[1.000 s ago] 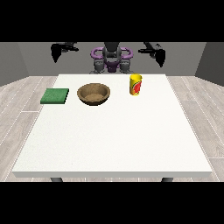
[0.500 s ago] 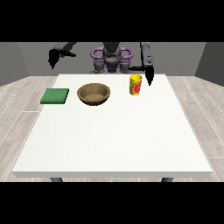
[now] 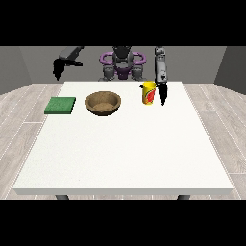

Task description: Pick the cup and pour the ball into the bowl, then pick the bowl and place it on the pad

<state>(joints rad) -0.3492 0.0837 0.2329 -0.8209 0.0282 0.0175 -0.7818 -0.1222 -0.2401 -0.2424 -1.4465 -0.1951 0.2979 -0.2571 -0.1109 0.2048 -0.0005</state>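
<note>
The cup (image 3: 149,92), yellow with a red label, stands upright on the white table (image 3: 125,144), and the hand at the view's right (image 3: 163,93) hangs just beside it, pointing down. Whether its fingers are spread or touch the cup, I cannot tell. The brown bowl (image 3: 103,103) sits between the cup and the green pad (image 3: 60,105). The hand at the view's left (image 3: 58,67) hangs off the table's far corner.

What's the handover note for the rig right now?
Hand at the view's right: pointing down just beside the yellow cup, not holding it; fingers too small to read.
Hand at the view's left: raised beyond the table's far-left corner, holding nothing.
Brown wooden bowl sits mid-table; green square pad lies to its left in view.
Done: nothing.
Left: grasp cup, pour ball into bowl, move bowl onto pad.
</note>
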